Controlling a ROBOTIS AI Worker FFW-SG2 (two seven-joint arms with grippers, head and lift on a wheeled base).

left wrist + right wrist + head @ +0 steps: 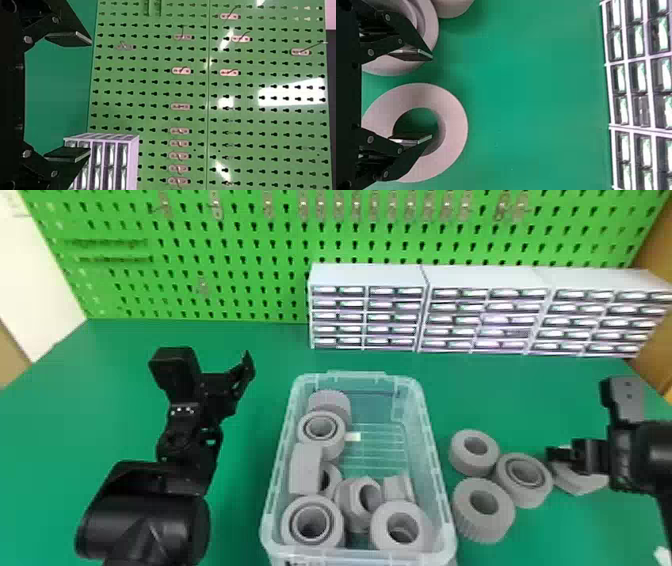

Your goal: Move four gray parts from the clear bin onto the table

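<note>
Several gray parts lie in the clear bin, along its left side and near end. On the table to its right are three ring-shaped gray parts and a partly hidden gray part. The right gripper is above that hidden one, open. In the right wrist view, the right gripper has one finger over the hole of a gray ring, the other over a second gray part. Left of the bin, the left gripper stands open and empty; the left gripper faces the pegboard.
White drawer cabinets stand along the table's back right, before a green pegboard with metal hooks. Bare green table lies between the left gripper and the cabinets. The bin's raised walls separate its parts from those on the table.
</note>
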